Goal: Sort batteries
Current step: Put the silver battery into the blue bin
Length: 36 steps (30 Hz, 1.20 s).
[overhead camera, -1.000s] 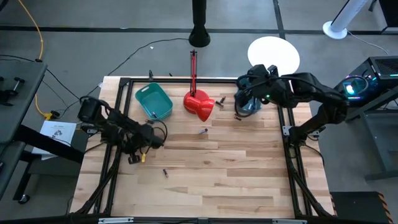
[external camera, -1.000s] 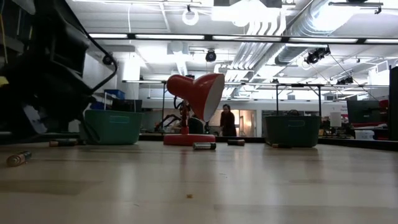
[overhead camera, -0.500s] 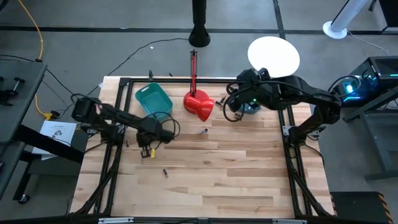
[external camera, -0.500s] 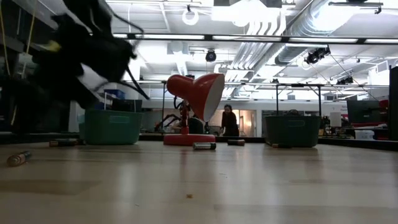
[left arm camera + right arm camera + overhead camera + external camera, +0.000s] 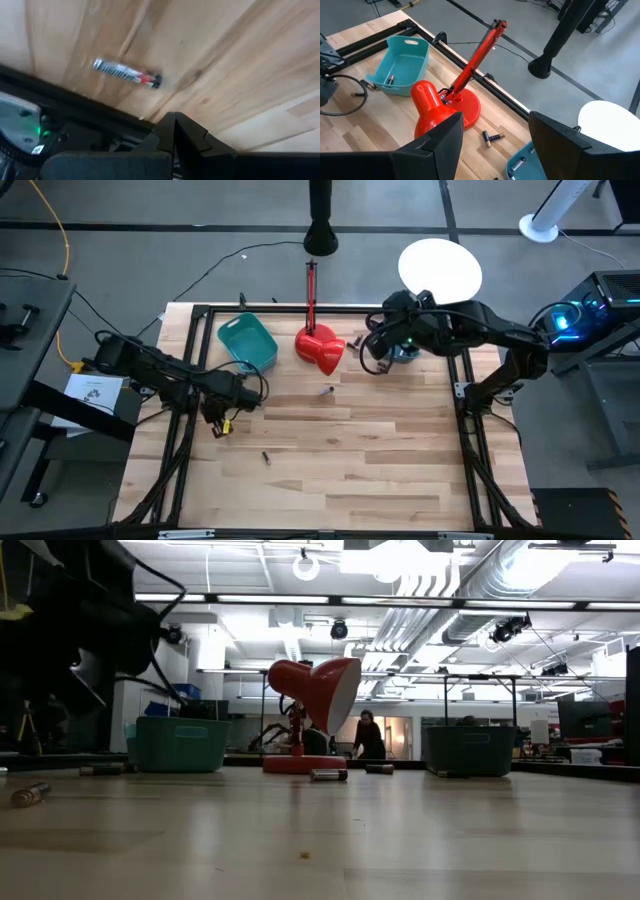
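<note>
Several small dark batteries lie on their sides on the wooden table: one (image 5: 266,457) near the middle front, one (image 5: 327,391) below the lamp, a pair (image 5: 490,137) beside the lamp's base, and one (image 5: 127,74) by the table's frame, just ahead of my left gripper. My left gripper (image 5: 173,120) is shut with nothing between its fingers and points down over the table's left part (image 5: 217,420). My right gripper (image 5: 492,150) is open and empty. It hangs between the lamp and the right teal bin (image 5: 373,355).
A red desk lamp (image 5: 320,350) stands upright at the far middle of the table. The left teal bin (image 5: 247,343) holds a battery (image 5: 390,79), and the right teal bin (image 5: 520,160) holds one too. A black frame (image 5: 190,330) borders the table. A person (image 5: 365,735) stands far behind.
My left gripper swung out toward the table's right and came back toward the left edge, staying low over the table. My right gripper moved from over the right teal bin a little toward the lamp, then kept still. No battery has moved.
</note>
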Motion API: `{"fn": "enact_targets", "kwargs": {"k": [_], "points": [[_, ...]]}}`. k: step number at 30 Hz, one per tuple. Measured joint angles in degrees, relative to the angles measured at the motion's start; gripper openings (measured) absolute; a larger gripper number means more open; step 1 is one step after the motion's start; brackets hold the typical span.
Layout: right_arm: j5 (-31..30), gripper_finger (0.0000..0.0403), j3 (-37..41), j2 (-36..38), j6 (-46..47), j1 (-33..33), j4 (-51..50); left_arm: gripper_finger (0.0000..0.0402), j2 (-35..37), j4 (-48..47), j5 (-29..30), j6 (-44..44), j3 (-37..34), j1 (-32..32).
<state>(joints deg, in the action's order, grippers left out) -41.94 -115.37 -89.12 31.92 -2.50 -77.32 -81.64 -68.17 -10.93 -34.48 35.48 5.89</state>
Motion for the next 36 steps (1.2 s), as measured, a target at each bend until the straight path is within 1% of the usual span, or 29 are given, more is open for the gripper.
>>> {"fn": "enact_targets", "kwargs": {"k": [6, 8, 11, 13, 17, 20, 23, 27, 30, 36], "points": [[0.05, 0.022, 0.0, 0.0, 0.0, 0.67, 0.06, 0.0, -0.97, 0.57, 2.11, 0.03, -0.11, -1.33], [-0.04, 0.022, 0.0, 0.0, -0.19, 0.66, 0.09, 0.0, -1.01, 0.64, 5.35, 0.07, -0.11, -1.44], [-0.04, 0.022, 0.0, 0.0, -0.35, 0.65, 0.22, 0.0, -1.01, 1.06, 12.47, -0.02, -0.11, -1.85], [-0.04, 0.022, 0.0, 0.0, -0.41, 0.65, 0.24, 0.0, -0.99, 1.45, 14.4, -0.7, -0.11, -2.44], [0.0, 0.022, 0.0, 0.02, -0.41, 0.65, -0.01, 0.0, -1.01, 1.9, 14.15, -1.57, -0.11, -3.37], [0.09, 0.022, 0.0, 0.02, -0.41, 0.65, -0.1, 0.0, -1.01, 2.6, 12.25, -3.0, -0.11, -3.41], [0.14, 0.022, 0.0, 0.02, -0.42, 0.65, -0.19, 0.0, -1.01, 5.72, 10.7, -4.35, -0.11, -3.34], [0.16, 0.022, 0.0, 0.02, -0.42, 0.63, -0.72, 0.0, -1.01, 10.2, 10.57, -5.95, -0.11, -3.35], [0.24, 0.022, 0.0, 0.02, -0.42, 0.63, -0.96, 0.0, -1.01, 11.04, 10.28, -6.64, 0.14, -3.35], [0.35, 0.022, 0.0, 0.02, -0.43, 0.63, -0.96, 0.0, 0.23, 7.66, 9.7, -6.26, 6.04, -2.81]]}}
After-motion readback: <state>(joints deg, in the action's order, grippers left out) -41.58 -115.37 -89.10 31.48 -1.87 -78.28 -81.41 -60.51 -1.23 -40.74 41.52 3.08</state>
